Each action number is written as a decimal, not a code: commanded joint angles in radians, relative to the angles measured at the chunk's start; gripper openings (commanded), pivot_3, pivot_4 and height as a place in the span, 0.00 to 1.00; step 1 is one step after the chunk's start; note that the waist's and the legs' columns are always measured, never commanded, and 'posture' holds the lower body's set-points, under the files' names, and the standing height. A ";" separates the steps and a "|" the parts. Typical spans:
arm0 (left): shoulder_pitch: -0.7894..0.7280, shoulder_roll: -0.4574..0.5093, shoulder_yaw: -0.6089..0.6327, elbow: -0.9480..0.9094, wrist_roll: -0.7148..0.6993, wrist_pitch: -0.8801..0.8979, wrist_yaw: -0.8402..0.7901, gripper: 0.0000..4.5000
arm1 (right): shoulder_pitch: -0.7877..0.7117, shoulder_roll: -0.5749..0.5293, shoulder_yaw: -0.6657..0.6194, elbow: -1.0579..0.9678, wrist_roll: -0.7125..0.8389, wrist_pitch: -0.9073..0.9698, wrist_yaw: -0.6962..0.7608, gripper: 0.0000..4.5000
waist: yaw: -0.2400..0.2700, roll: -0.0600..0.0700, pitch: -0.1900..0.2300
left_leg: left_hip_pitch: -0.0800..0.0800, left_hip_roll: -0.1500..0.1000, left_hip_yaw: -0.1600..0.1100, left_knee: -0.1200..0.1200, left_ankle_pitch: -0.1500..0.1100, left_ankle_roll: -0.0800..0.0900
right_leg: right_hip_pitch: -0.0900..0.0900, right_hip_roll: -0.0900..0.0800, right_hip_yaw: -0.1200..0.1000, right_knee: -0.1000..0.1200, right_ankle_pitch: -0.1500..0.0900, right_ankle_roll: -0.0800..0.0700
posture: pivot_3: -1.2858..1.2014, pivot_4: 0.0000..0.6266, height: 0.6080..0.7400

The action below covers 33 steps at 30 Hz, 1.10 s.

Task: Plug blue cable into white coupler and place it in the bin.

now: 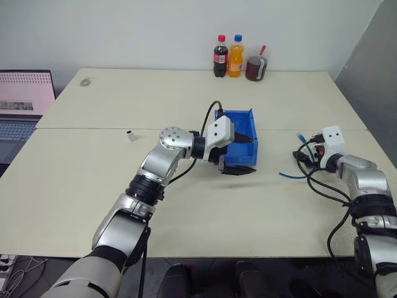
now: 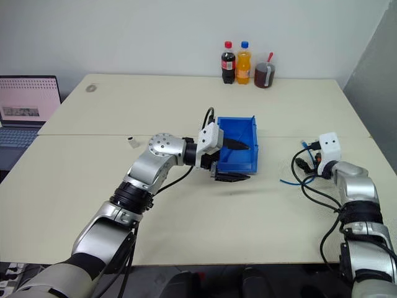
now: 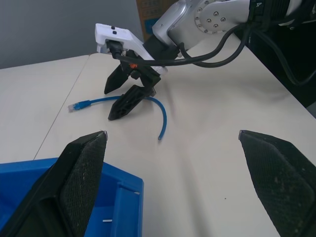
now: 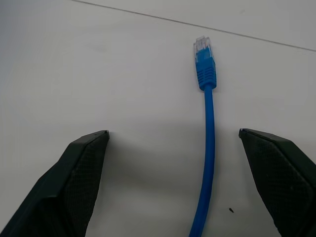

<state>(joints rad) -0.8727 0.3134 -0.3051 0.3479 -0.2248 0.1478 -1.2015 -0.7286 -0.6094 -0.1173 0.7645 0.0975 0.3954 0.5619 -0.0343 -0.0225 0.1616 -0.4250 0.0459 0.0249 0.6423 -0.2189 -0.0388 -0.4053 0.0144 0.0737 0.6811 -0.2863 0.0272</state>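
The blue cable point(image 4: 209, 143) lies on the table at the right, its clear plug point(image 4: 202, 47) pointing away from me. My right gripper point(image 4: 173, 168) is open just above it, with the cord between the fingers and nothing held; it also shows in the left wrist view point(image 3: 123, 94) over the cable point(image 3: 101, 101). The white coupler point(image 1: 131, 136) sits alone on the table, left of centre. The blue bin point(image 1: 253, 133) stands mid-table. My left gripper point(image 1: 242, 154) is open and empty at the bin's front, pointing right.
Two bottles point(image 1: 227, 57) and a cup of dark liquid point(image 1: 255, 68) stand at the table's far edge. A laptop point(image 1: 22, 99) sits off the left side. A seam crosses the table under the bin. The table's right edge is close to the cable.
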 commanded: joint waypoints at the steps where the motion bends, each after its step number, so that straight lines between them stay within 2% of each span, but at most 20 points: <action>1: 0.008 0.012 0.035 -0.063 -0.008 0.019 0.015 1.00 | -0.050 -0.023 -0.008 0.116 -0.022 -0.079 -0.016 1.00 | 0.000 0.000 0.000 | 0.000 0.000 0.000 0.000 0.000 0.000 | 0.000 0.000 0.000 0.000 0.000 0.000 | 0.52 0.24 1.00; 5: 0.021 0.015 0.053 -0.083 -0.021 0.029 0.025 1.00 | -0.086 -0.021 -0.013 0.199 -0.012 -0.116 0.012 1.00 | 0.000 0.000 0.000 | 0.000 0.000 0.000 0.001 0.000 0.000 | 0.000 0.000 0.000 0.000 0.000 0.001 | 0.52 0.24 1.00; 6: 0.022 0.011 0.059 -0.084 -0.026 0.032 0.029 1.00 | -0.096 -0.017 -0.020 0.214 0.001 -0.108 0.029 0.92 | 0.000 0.000 0.000 | 0.000 0.000 0.000 0.001 0.000 0.000 | 0.001 0.000 0.000 0.000 0.001 0.001 | 0.52 0.24 1.00; 16: 0.035 0.009 0.051 -0.081 -0.012 0.010 0.019 1.00 | -0.100 -0.008 0.012 0.253 -0.026 -0.162 0.078 0.39 | 0.001 0.000 0.000 | 0.000 0.000 0.000 0.002 0.000 0.000 | 0.001 0.000 0.000 0.001 0.001 0.001 | 0.52 0.24 1.00; 20: 0.039 0.016 0.052 -0.095 -0.020 0.019 0.006 1.00 | -0.086 -0.009 0.014 0.251 -0.024 -0.169 0.081 0.13 | 0.000 0.000 0.000 | 0.000 0.000 0.000 0.002 0.000 0.000 | 0.001 0.000 0.000 0.001 0.001 0.001 | 0.52 0.24 1.00; 23: 0.052 0.023 0.048 -0.115 -0.028 0.028 -0.012 1.00 | -0.070 -0.010 0.013 0.237 -0.016 -0.167 0.083 0.01 | 0.001 0.000 0.000 | 0.000 0.000 0.000 0.003 0.000 0.000 | 0.001 0.000 0.000 0.001 0.001 0.001 | 0.52 0.24 1.00; 28: 0.090 0.042 0.031 -0.178 -0.035 0.042 -0.058 1.00 | -0.008 -0.019 0.025 0.131 -0.003 -0.127 0.127 0.01 | 0.001 0.000 0.000 | 0.000 0.000 0.000 0.003 0.000 0.000 | 0.001 0.000 0.000 0.001 0.001 0.001 | 0.52 0.24 1.00; 31: 0.126 0.078 0.035 -0.221 -0.054 0.055 -0.110 1.00 | 0.087 -0.052 0.065 -0.073 0.003 -0.065 0.217 0.01 | 0.002 0.000 0.000 | 0.000 0.000 -0.001 0.002 0.000 0.000 | 0.001 0.000 -0.001 0.001 0.001 0.001 | 0.52 0.24 1.00; 33: 0.145 0.106 0.047 -0.224 -0.062 0.051 -0.135 1.00 | 0.167 -0.080 0.074 -0.276 0.060 0.044 0.296 0.01 | 0.003 0.001 -0.001 | 0.000 0.000 -0.001 0.002 0.000 0.000 | 0.001 0.000 -0.001 0.001 0.001 0.001 | 0.52 0.24 1.00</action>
<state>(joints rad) -0.7326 0.4007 -0.2769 0.1550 -0.2674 0.2001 -1.3085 -0.6147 -0.6658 -0.0664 0.6499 0.1110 0.3385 0.7696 -0.0318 -0.0216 0.1610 -0.4249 0.0465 0.0232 0.6443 -0.2188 -0.0390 -0.4041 0.0143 0.0726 0.6822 -0.2852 0.0286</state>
